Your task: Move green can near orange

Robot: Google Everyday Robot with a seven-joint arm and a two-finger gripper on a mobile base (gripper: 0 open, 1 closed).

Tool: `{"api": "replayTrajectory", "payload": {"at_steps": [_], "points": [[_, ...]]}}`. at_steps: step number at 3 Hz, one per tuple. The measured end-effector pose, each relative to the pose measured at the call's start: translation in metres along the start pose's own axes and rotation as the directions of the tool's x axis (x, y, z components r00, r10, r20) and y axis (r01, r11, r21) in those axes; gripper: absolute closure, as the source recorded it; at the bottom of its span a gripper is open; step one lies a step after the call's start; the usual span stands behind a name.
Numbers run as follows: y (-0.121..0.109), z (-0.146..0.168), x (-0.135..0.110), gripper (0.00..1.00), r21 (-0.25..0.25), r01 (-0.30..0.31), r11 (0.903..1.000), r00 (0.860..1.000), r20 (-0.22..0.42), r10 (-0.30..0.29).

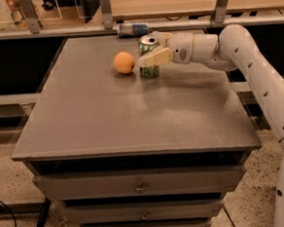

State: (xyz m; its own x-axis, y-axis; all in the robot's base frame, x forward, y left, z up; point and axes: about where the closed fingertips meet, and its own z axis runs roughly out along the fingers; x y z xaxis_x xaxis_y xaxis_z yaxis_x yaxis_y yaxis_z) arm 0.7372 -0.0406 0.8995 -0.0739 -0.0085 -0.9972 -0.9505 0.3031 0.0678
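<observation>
One finger of the pincer (148,49) is mostly hidden. The far finger (159,36) shows only as a pale stub behind the top rim of the green can (149,71), and its tip cannot be seen. The near finger (155,57) lies across the can's front and covers the middle band of its side, so only the silver top and the lower green part show. The print on the can is too small to read.

The arm (248,59) reaches in from the right and runs out of the picture at the right edge and bottom corner, so its base is out of view. A blue and silver can (132,29) lies on its side at the far edge of the table (133,121), behind the green can and apart from it; its label cannot be made out. Under the table top are drawers (137,181), the lowest cut off by the bottom edge.

The pincer is wide open, well beyond the width of the green can, one finger on each side, level with its upper half. It grips nothing. The green can stands upright at the far middle of the table, with its base down at the surface. The orange (124,62) sits just beside it, toward the picture's left, with a narrow gap between them. The near finger's tip points at the orange without reaching it.
</observation>
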Motion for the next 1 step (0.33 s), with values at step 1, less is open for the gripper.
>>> {"api": "replayTrajectory", "payload": {"at_steps": [1], "points": [[0.0000,0.0001,0.0000,0.00,0.000,0.000,1.0000,1.000,0.000,0.000]]}}
